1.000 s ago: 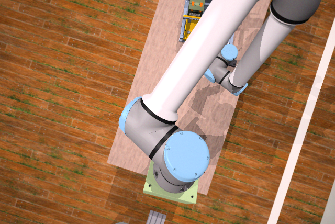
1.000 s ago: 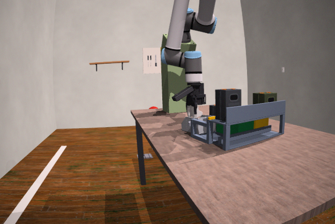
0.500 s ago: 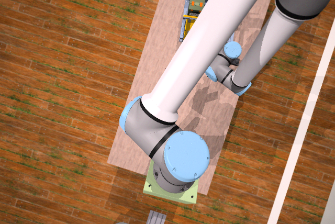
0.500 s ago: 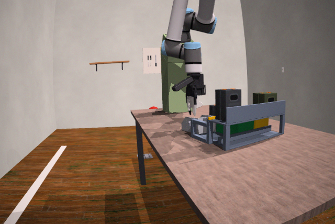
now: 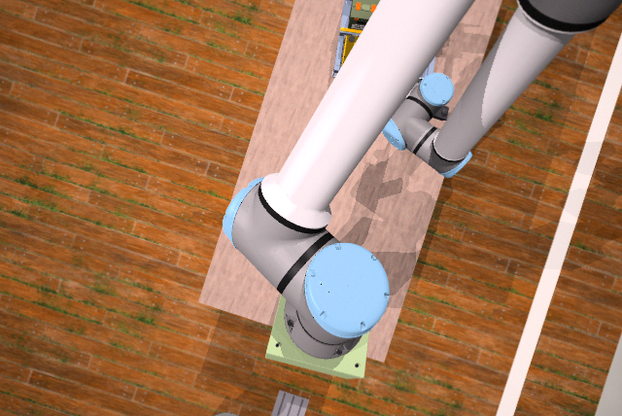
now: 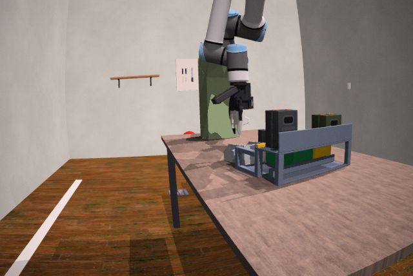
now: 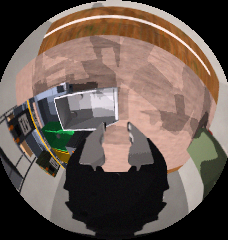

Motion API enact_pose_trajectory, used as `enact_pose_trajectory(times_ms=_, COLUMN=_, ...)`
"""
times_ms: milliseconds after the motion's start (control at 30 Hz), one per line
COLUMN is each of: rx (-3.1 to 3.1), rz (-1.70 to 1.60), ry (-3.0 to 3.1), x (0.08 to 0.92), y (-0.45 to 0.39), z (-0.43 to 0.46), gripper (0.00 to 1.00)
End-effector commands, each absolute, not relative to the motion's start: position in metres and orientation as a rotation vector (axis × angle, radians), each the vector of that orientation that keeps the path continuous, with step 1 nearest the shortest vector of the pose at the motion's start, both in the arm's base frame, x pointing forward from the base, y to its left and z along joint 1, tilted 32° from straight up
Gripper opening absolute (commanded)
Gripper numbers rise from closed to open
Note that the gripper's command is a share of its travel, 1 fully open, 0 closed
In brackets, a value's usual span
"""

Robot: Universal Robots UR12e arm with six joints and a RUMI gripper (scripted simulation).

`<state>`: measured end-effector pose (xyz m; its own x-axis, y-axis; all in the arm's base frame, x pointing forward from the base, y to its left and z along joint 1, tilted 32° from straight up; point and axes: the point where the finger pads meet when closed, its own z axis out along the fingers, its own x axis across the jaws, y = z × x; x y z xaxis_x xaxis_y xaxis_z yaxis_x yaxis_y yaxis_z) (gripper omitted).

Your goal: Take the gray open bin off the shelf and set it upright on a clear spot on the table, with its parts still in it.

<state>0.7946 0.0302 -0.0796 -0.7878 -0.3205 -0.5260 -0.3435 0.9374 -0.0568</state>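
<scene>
Pinkish wood table (image 6: 300,219) held blue-grey shelf rack (image 6: 313,136) mid-frame; black two-jaw gripper (image 6: 236,125) hung above light-gray open bin (image 7: 89,110), fingers part-closed, holding nothing.

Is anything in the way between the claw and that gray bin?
Nothing visible. The gripper hangs empty, fingers apart, above the bin at the end of the rack. In the wrist view the bin's open top shows unblocked, with only air between.
</scene>
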Motion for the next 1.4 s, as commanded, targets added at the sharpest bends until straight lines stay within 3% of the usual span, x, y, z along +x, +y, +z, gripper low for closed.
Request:
enact_pose_trajectory(times_ms=0, rx=-0.472, rz=0.056, ry=2.541, x=0.792, y=0.029, z=-0.074, gripper=0.26)
enact_pose_trajectory(times_ms=1367, rx=-0.472, rz=0.056, ry=2.541, x=0.8, y=0.031, z=-0.087, gripper=0.26)
